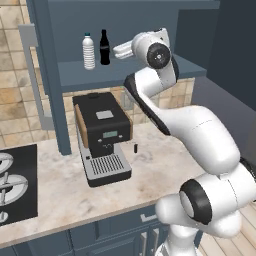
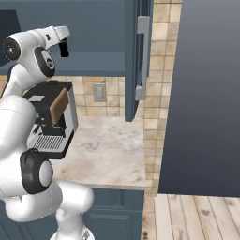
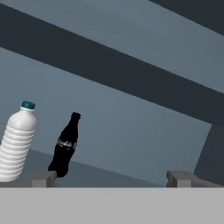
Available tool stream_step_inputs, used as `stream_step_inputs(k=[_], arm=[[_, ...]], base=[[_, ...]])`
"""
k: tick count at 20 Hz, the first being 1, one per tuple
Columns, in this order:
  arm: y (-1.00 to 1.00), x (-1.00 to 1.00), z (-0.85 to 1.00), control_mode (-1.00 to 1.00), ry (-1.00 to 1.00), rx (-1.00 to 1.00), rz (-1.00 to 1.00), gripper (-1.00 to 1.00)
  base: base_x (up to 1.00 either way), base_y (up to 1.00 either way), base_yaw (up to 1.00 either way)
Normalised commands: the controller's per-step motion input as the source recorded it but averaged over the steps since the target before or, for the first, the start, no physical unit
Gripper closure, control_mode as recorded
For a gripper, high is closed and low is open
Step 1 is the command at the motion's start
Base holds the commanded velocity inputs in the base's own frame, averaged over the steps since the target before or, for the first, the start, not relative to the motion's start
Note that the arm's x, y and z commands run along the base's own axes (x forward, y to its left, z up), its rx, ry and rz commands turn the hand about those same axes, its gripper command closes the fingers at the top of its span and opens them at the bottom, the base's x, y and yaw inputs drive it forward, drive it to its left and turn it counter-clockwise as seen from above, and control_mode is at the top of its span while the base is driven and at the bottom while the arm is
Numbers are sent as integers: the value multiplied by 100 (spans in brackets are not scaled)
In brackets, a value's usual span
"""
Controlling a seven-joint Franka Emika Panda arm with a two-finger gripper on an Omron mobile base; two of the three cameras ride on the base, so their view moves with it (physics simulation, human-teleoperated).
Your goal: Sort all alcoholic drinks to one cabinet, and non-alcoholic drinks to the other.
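Observation:
Two non-alcoholic drinks stand upright side by side on the shelf of the open upper cabinet (image 1: pixel 125 75). One is a white ribbed water bottle (image 1: pixel 88 51) (image 3: pixel 16 142) with a teal cap. The other, just to its right, is a small black cola bottle (image 1: pixel 104 47) (image 3: pixel 65 146). My gripper (image 1: pixel 117 51) (image 3: pixel 111 178) hovers at shelf height just right of the cola bottle. It points into the cabinet, open, with nothing between its fingers. In the hand view both bottles lie left of the finger gap, the cola bottle above the left fingertip. The alcoholic drinks are out of view.
A black and silver coffee machine (image 1: pixel 102 135) (image 2: pixel 49 122) sits on the marble counter (image 1: pixel 150 170) under the cabinet. The cabinet doors (image 1: pixel 47 75) (image 2: pixel 138 56) stand swung open. A black stovetop (image 1: pixel 17 182) lies at the left, and a tall dark panel (image 2: pixel 206 93) stands at the right.

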Motion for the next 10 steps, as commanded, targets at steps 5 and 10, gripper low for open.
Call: stream_step_inputs(k=[5, 10], arm=[[-18, -77, 15, -100, 4, 0, -9, -100], [-26, -82, 0, -100, 0, 0, -8, -100]], base=[[0, 0, 0], [0, 0, 0]])
